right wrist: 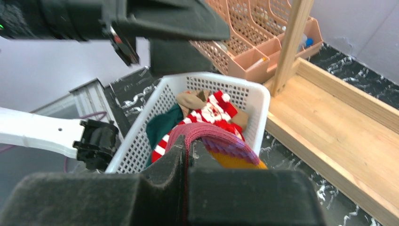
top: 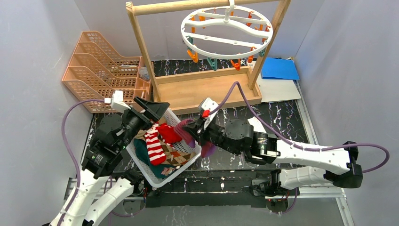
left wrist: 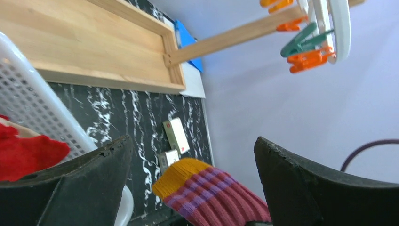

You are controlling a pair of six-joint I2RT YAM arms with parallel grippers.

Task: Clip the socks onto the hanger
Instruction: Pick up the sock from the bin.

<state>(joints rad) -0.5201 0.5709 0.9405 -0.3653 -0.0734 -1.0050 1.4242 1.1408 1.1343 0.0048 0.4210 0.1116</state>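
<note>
One maroon sock (top: 184, 129), ribbed, with purple stripes and an orange cuff, is pinched at a fold of its fabric by the right gripper (top: 195, 126), whose jaws are pressed together on it. The sock is held just above the right rim of a white perforated basket (top: 174, 174), with its loose end draped down past the gripper. In the left wrist view the orange cuff is seen low between the spread fingers of the left gripper (top: 149, 108), which is opened wide and has hold of nothing; it is poised over the basket's far left corner, near the sock but apart from it.

Inside the basket at least four more socks are heaped: a red-and-white striped sock (top: 154, 143), a red sock (top: 168, 133), a dark teal sock (top: 146, 159) and an argyle sock (top: 177, 154).

One round white hanger (top: 226, 56) is hung from the top bar of a single wooden rack (top: 207, 89) behind the basket, well apart from the held sock. Orange and teal clips are dangled from its ring; their number cannot be counted surely.

Everything is set on a black marbled table (top: 282, 117), enclosed by plain grey walls. A stack of four peach trays (top: 99, 66) is placed at the far left, and one blue sheet (top: 280, 68) at the far right.
</note>
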